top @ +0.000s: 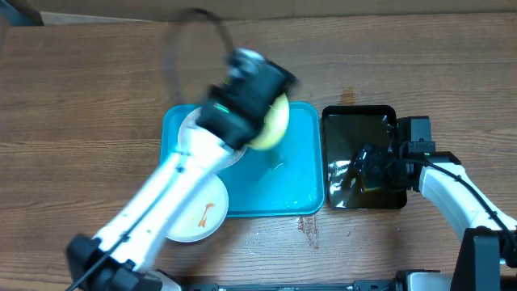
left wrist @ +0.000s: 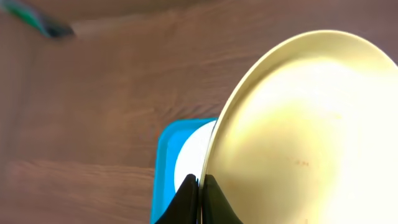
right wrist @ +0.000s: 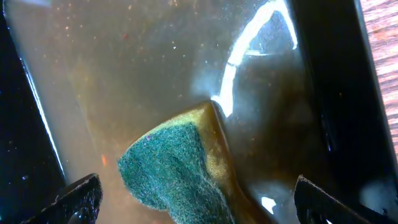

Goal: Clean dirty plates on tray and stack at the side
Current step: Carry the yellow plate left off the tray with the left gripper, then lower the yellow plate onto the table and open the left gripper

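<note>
The left gripper (left wrist: 200,194) clamped the rim of a round pale green-yellow plate (left wrist: 311,124) above the turquoise rectangular plastic tray (left wrist: 163,168). The right gripper (right wrist: 196,190) stood spread, a green scouring sponge (right wrist: 165,168) between its fingers.

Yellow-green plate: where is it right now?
In the overhead view the yellow-green plate is held tilted over the turquoise tray's far half, its rim pinched in the left tool, beside a white plate.
</note>
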`<action>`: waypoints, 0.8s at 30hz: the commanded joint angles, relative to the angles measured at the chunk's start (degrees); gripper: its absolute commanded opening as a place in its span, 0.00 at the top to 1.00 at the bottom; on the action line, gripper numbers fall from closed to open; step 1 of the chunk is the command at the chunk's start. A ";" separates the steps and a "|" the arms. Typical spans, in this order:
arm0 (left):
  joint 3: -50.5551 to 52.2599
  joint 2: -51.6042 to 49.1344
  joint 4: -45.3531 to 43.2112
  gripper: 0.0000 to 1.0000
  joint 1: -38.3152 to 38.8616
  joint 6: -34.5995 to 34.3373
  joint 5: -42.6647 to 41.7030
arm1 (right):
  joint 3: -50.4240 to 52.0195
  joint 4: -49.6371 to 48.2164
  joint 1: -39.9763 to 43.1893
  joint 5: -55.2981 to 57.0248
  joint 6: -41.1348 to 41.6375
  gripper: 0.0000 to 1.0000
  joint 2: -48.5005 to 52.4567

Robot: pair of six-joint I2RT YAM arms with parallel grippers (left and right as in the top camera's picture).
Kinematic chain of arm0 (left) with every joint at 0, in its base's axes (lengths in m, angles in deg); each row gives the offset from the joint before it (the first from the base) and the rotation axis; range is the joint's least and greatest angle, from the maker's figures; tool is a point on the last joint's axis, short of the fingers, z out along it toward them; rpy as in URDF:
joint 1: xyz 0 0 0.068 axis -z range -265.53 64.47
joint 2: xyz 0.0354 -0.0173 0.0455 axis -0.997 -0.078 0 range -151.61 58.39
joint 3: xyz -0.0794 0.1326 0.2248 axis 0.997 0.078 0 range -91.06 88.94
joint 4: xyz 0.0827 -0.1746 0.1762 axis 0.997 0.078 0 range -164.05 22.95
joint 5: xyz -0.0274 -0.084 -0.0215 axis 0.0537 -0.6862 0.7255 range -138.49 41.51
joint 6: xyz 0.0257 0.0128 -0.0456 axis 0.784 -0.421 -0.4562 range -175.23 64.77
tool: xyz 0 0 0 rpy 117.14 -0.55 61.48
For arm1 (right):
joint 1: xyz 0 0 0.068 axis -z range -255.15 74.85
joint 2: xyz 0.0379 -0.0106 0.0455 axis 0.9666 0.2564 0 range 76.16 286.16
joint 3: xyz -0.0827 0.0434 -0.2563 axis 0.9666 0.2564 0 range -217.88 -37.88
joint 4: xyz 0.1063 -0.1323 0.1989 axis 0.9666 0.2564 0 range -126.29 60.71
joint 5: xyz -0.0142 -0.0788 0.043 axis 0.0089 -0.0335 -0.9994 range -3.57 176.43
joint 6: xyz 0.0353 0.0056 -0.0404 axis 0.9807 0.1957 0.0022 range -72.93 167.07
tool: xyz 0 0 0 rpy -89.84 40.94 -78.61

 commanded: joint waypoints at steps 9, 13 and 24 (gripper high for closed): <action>-3.26 -0.92 2.32 0.96 -44.74 -5.75 -25.99 | 0.13 -0.15 -0.11 -0.28 -0.11 0.00 0.22; -3.08 -5.70 1.77 0.96 -54.49 -6.43 -27.82 | 0.13 -0.15 -0.11 -0.31 -0.11 0.00 0.22; -3.08 -22.80 -5.66 0.96 -62.34 -5.20 -28.85 | 0.13 -0.15 -0.11 -0.31 -0.11 0.00 0.22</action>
